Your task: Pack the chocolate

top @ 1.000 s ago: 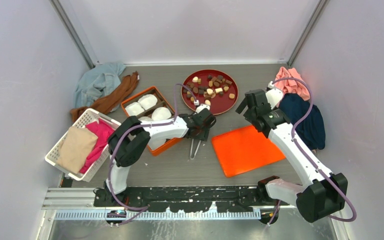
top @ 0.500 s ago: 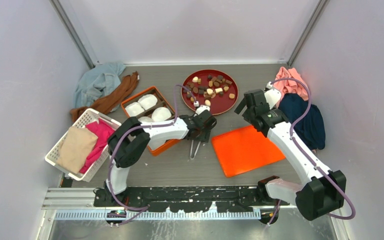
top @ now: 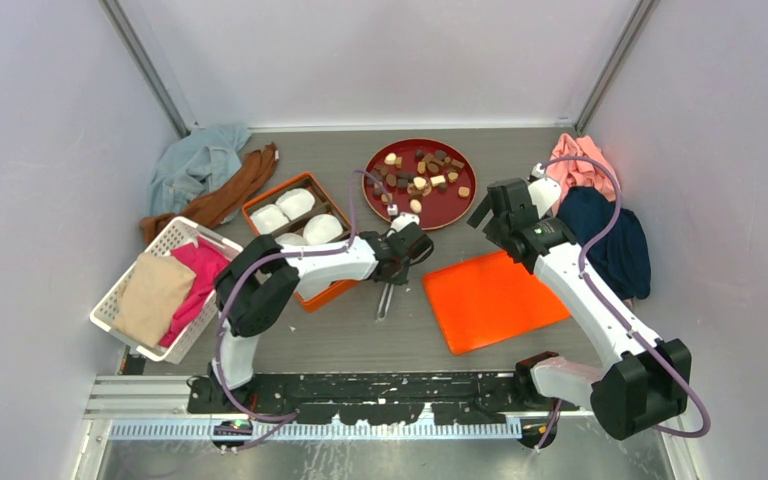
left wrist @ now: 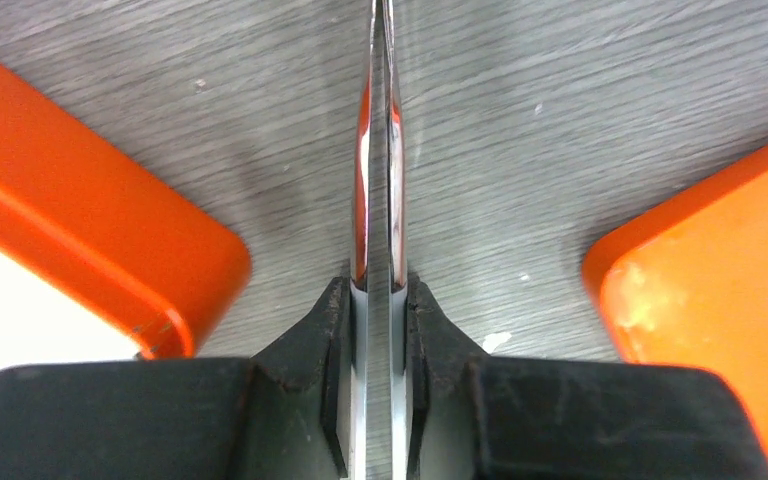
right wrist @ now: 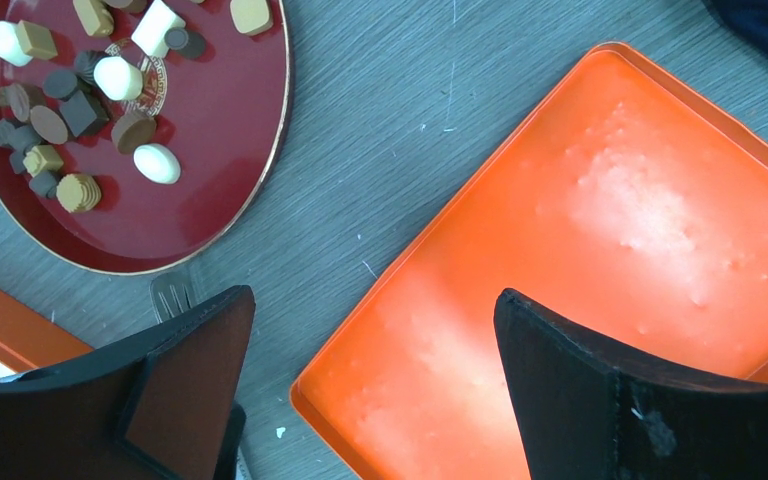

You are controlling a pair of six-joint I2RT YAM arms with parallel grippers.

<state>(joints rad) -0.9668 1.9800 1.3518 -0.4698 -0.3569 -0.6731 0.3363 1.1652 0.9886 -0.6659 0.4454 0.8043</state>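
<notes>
The left tool (left wrist: 378, 300) is shut tight on the metal tongs (left wrist: 378, 150), and its two black fingers (left wrist: 325, 330) press the two thin arms of the tongs close together, with a narrow gap still between them. The tongs point out over the bare desk (left wrist: 560, 100), in the gap between the orange box (top: 260, 205) and the orange lid (top: 490, 300). I cannot tell if their tips are touching the desk or are just off it. The chocolate (right wrist: 80, 110) is all on the red plate (right wrist: 220, 150), which sits by the far edge of the desk, near the middle. None of it is in the box that I can see, and the box holds white paper cups (top: 295, 203). The right tool (right wrist: 370, 330) is wide open and holds nothing; it hangs above the far corner of the lid, just beside the plate. So I think the job is only at its start, and the step right now is getting hold of the tongs. Next, the left arm likely needs to lift the tongs and bring their tips over to the plate. The grip will then have to loosen a little so the tongs spring apart, because squeezed together like this they cannot pinch a piece. The pieces are tiny and lie close together, so the tips must come down around just one.
</notes>
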